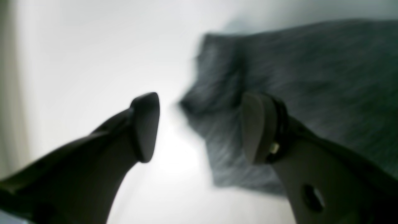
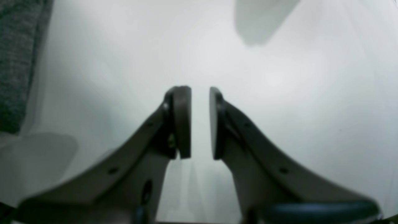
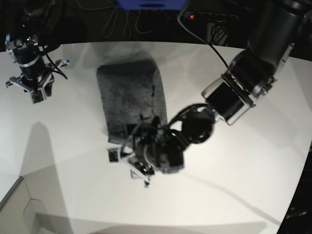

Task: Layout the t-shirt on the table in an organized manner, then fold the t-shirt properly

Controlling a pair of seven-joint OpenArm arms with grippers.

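The soft knit t-shirt (image 3: 130,100) is a heathered dark grey, flecked with lighter grey threads and free of any print; the left wrist view shows the same mottled charcoal weave (image 1: 311,93), and a strip of it appears at the left edge of the right wrist view (image 2: 18,62). The smooth curved-edged table (image 3: 243,185) is plain white, with soft grey shadows toward its near edge. The left gripper (image 1: 200,127) has dark grey-black fingers with matte charcoal pads (image 1: 146,127). The right gripper (image 2: 200,123) has grey fingers with dark pads. The arm housings (image 3: 263,44) are black with silver-grey sections.
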